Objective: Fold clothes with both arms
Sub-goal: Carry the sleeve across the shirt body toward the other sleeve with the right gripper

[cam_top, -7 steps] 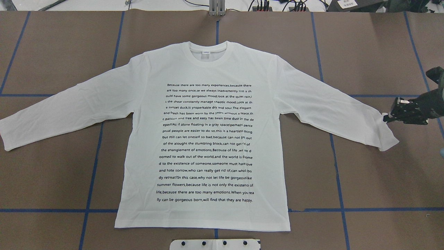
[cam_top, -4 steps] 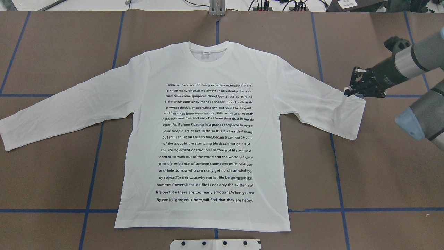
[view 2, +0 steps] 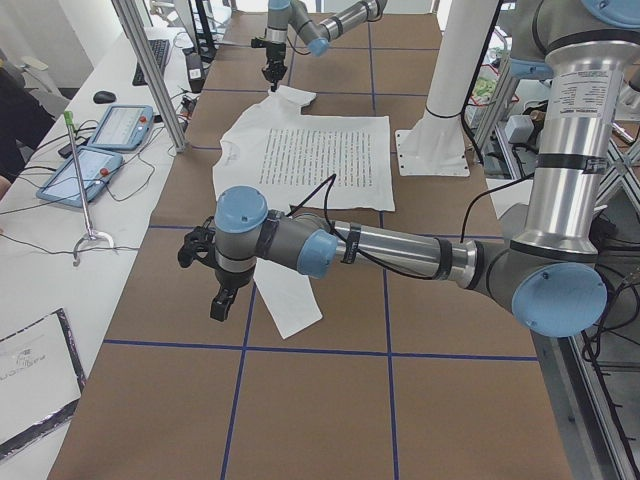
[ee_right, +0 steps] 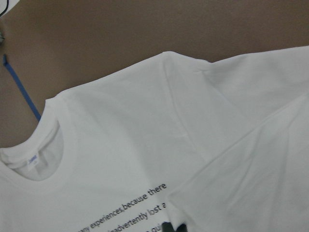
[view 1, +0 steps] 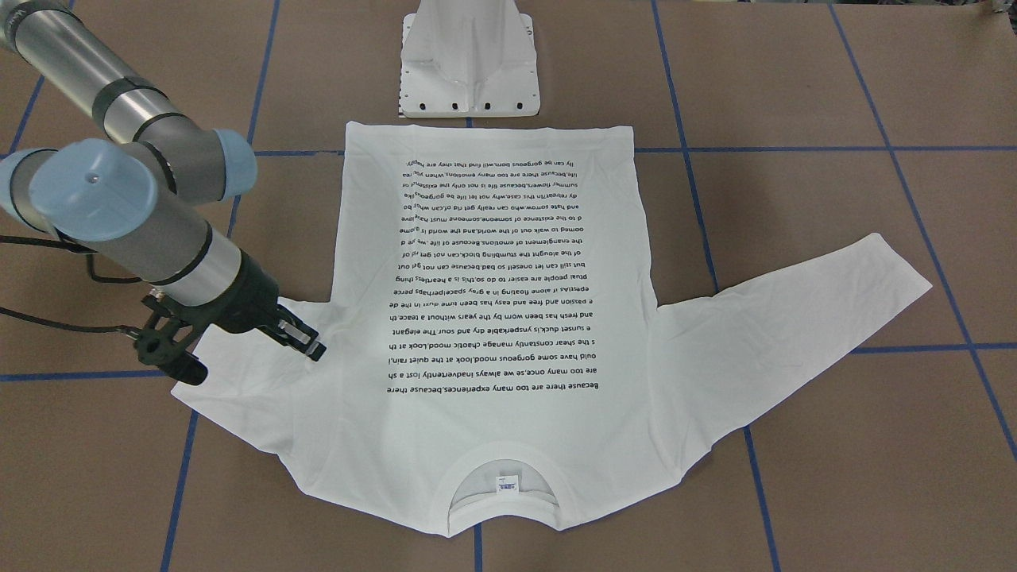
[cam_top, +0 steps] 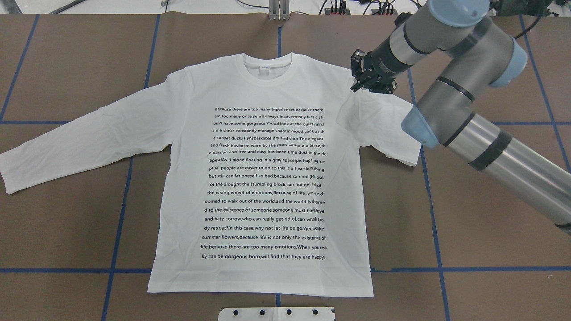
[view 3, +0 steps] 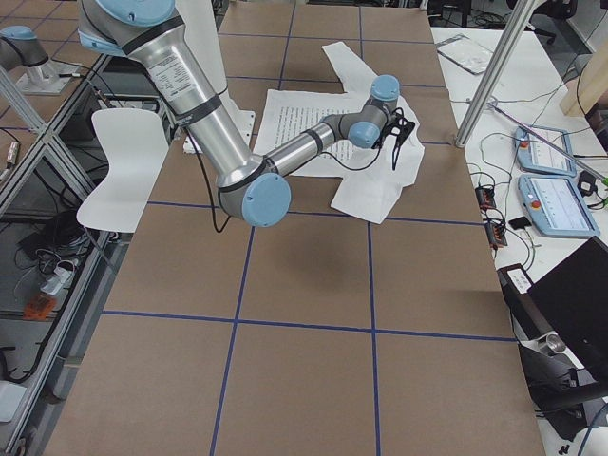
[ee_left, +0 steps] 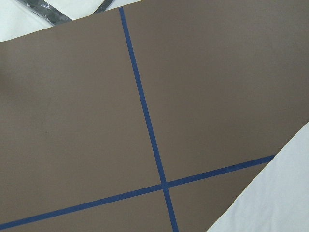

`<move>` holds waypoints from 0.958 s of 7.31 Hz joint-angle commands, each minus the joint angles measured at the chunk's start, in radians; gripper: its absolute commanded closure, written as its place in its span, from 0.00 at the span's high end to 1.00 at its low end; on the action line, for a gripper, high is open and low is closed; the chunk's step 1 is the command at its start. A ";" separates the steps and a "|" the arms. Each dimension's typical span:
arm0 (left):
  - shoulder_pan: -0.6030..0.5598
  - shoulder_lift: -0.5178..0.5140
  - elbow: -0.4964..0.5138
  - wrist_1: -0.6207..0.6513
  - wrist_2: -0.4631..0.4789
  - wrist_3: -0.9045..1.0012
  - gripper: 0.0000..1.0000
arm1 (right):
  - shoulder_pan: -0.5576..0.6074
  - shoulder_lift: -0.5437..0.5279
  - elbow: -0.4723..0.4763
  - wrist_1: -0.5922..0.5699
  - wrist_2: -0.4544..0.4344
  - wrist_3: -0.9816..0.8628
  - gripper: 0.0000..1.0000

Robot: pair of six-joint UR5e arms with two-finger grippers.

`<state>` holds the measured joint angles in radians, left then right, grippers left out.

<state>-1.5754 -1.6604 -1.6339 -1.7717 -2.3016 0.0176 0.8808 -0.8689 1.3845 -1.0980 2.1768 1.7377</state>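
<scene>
- The T-shirt (cam_top: 263,276) lies flat and print up mid-table, collar away from my base. The body hasn't budged.
- The right sleeve (cam_top: 383,133) was stretched out sideways a second ago. Now it's doubled back toward the shoulder, so the first fold looks half laid.
- My right gripper (cam_top: 355,87) is pinching its cuff, right over the shoulder seam.
- My left gripper (view 2: 219,310) hangs just beside the other cuff. Open or closed, can't tell.
</scene>
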 commanded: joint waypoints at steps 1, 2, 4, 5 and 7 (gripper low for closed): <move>0.000 0.002 0.000 0.000 0.001 -0.001 0.99 | -0.061 0.225 -0.167 -0.002 -0.102 0.072 0.00; 0.000 0.005 0.000 0.000 -0.001 0.001 0.99 | -0.087 0.332 -0.253 0.001 -0.139 0.072 0.00; 0.000 0.007 -0.001 0.000 -0.001 -0.001 0.99 | -0.166 0.424 -0.297 0.007 -0.221 0.072 0.00; 0.000 0.007 -0.001 0.000 -0.001 0.001 0.99 | -0.189 0.457 -0.321 0.007 -0.239 0.074 0.00; 0.000 0.007 -0.001 0.000 -0.001 0.001 0.99 | -0.230 0.505 -0.434 0.134 -0.302 0.074 0.00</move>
<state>-1.5754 -1.6537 -1.6352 -1.7717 -2.3025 0.0176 0.6737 -0.3961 1.0144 -1.0279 1.9041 1.8114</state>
